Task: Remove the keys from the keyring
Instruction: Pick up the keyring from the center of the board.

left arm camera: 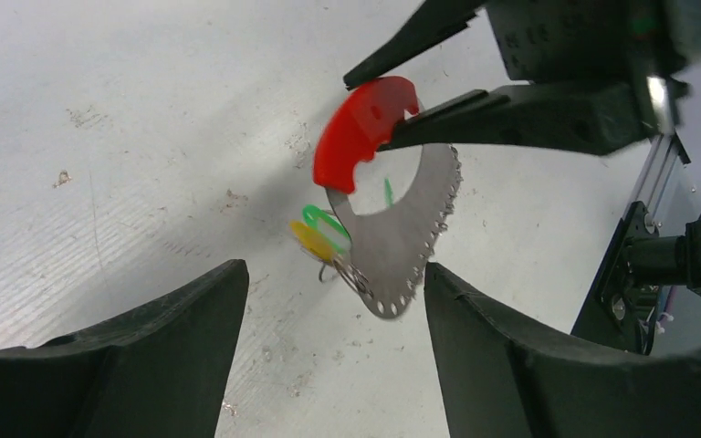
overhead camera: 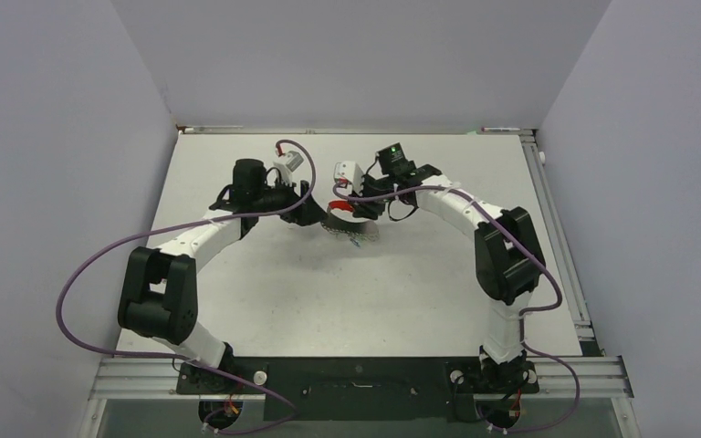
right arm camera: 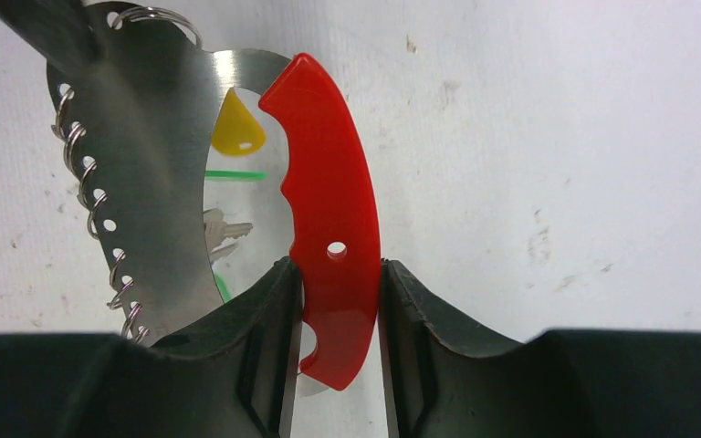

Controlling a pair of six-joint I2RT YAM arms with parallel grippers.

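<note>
- White, scuffed flat tabletop (overhead camera: 265, 274), dotted with small brownish specks and marks.
- Plain pale grey panel walls (overhead camera: 55, 109) enclosing the tabletop on three sides.
- Silver aluminium rail (overhead camera: 561, 237) along its right edge.

The keyring (right arm camera: 146, 137) was a flat, crescent-shaped silver plate with a row of small holes along its outer curve, several of them threaded with little wire split rings (right arm camera: 78, 146). A red curved plastic strap (right arm camera: 329, 219) spanned its inner side. It was held up off the table, pinched at the strap's lower end between the fingers of the right gripper (right arm camera: 336, 301). The keys (right arm camera: 224, 233), small and silver, showed through the plate's opening, along with a yellow tag (right arm camera: 235, 128) and a green tag (right arm camera: 233, 174).
</note>
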